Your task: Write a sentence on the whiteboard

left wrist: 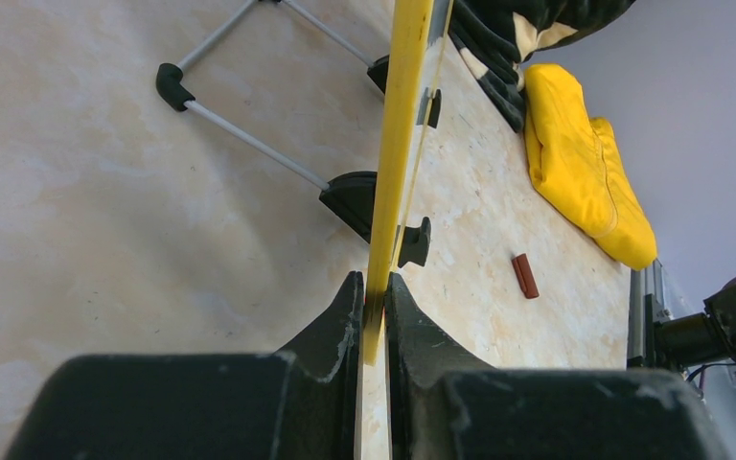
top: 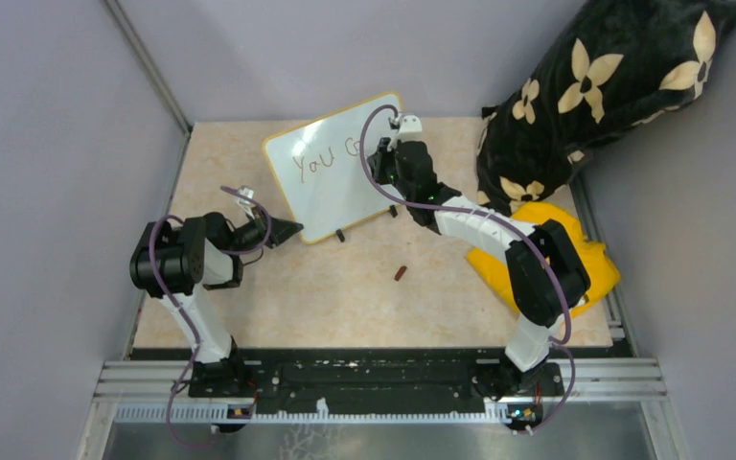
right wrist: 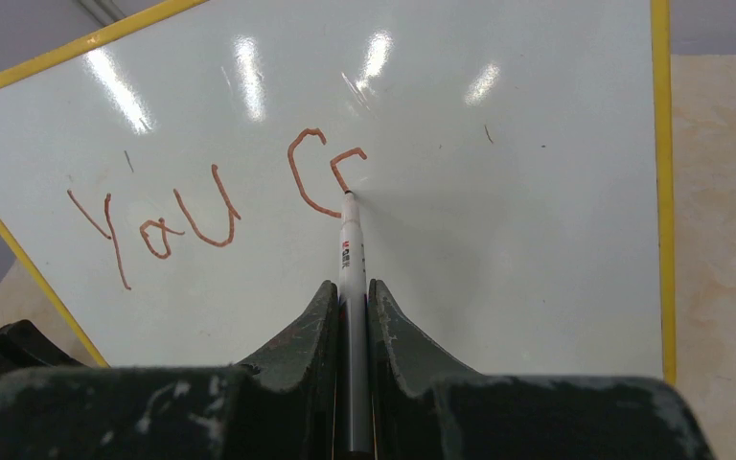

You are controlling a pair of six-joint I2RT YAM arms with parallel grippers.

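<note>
At upper centre we see the whiteboard [top: 331,192] bearing the sentence [top: 321,159], "You C"; the left gripper [top: 293,230] touches its lower corner, the right gripper [top: 379,155] holds the marker against its surface.

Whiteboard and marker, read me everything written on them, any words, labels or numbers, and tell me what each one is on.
"YoU": hand-drawn in red-brown on the left part of the whiteboard.
"C": just right of it on the same board, followed by a half-drawn letter at the tip of the marker, which cannot be read yet.
Red print on the marker barrel: too small to read.
</note>
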